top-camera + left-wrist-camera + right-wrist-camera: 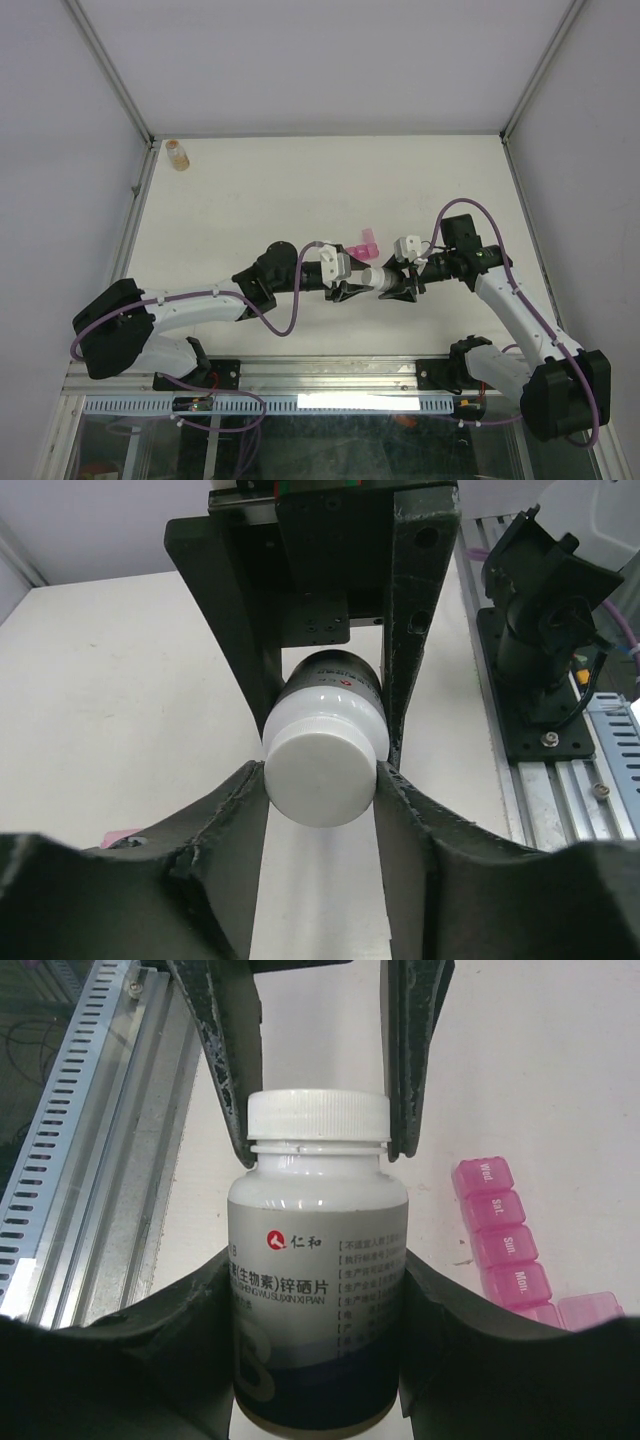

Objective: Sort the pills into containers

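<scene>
Right pincer (pixel 318 1285) grips bottle (pixel 318 1195); all but one container lidded, contents hidden.

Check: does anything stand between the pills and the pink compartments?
Yes: the white cap, clamped by the left gripper, closes the bottle; the right gripper holds its body. The pink organiser lids in view look shut, except the open one at the end of the row.
</scene>
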Controlling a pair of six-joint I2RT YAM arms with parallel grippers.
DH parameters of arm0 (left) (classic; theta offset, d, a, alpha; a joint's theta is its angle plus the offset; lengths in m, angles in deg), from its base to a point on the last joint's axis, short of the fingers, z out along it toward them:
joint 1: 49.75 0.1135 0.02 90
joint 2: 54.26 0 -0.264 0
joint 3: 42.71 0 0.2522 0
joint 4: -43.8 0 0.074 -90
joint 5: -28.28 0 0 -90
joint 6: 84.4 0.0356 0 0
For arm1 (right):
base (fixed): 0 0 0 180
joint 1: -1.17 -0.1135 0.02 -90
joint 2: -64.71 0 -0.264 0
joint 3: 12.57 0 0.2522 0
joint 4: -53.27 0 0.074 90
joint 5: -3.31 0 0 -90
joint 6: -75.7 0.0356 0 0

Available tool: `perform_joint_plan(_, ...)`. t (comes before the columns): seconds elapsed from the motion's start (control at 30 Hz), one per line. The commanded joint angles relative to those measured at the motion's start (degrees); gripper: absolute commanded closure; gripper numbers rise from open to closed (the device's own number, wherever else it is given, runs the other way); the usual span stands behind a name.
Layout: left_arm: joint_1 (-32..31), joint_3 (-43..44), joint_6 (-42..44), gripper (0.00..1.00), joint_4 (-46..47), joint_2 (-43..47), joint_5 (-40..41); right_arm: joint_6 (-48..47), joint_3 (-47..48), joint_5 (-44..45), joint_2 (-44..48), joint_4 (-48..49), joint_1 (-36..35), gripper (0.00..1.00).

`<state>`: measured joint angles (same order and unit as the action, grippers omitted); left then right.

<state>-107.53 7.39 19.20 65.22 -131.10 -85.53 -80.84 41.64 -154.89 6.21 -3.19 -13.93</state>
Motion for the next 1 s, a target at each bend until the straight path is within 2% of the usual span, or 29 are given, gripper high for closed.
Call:
perform_joint_plan(0.0, 0.03, 2.77, -1.66, 0.63, 3.84, -0.24, -2.55, -1.0, 1.21, -2.03, 0.14, 0.07, 0.18, 1.0)
perform_joint_plan(0.07, 0.03, 2.56, -3.17, 0.74, 4.12, -0.19, -2.85, -0.98, 1.24, -1.98, 0.14, 0.11, 0.23, 1.0)
perform_joint_plan(0.17, 0.03, 3.21, -8.75, 0.84, 3.06, 0.21, -2.74, -0.8, 1.21, -1.79, 0.06, 0.2, 0.24, 1.0)
perform_joint_plan(0.27, -0.06, 3.41, -18.65, 0.91, 2.7, 0.94, -1.07, -0.61, 1.31, -1.59, 0.05, 0.32, 0.23, 1.0)
perform_joint_plan(0.33, -0.14, 3.29, -27.49, 1.0, 2.17, 1.8, 3.21, -0.48, 1.31, -1.45, -0.04, 0.42, 0.24, 1.0)
perform_joint_plan(0.47, -1.33, 3.69, -41.59, 1.0, -3.64, 4.19, 11.9, -0.07, 1.3, -1.24, -0.3, 0.68, 0.19, 1.0)
perform_joint_plan(0.6, -4.7, 5.62, -45.7, 1.0, -9.02, 4.87, 18.66, 0.18, 1.35, -1.08, -0.48, 0.84, 0.23, 1.0)
perform_joint_plan(0.63, -4.92, 6.34, -46.26, 0.98, -10.17, 4.53, 19.24, 0.25, 1.31, -1.1, -0.52, 0.86, 0.24, 1.0)
perform_joint_plan(0.73, -5.06, 7.74, -46.47, 0.85, -11.67, 3.65, 19.2, 0.36, 1.3, -0.97, -0.48, 0.95, 0.31, 1.0)
perform_joint_plan(0.8, -5.05, 7.94, -46.18, 0.62, -11.71, 3.55, 19.15, 0.51, 1.3, -0.91, -0.47, 1.01, 0.35, 1.0)
perform_joint_plan(0.97, -5.06, 6.4, -45.26, 0.17, -10.43, 4.96, 19.71, 0.63, 1.21, -1.09, -0.52, 1.11, 0.49, 1.0)
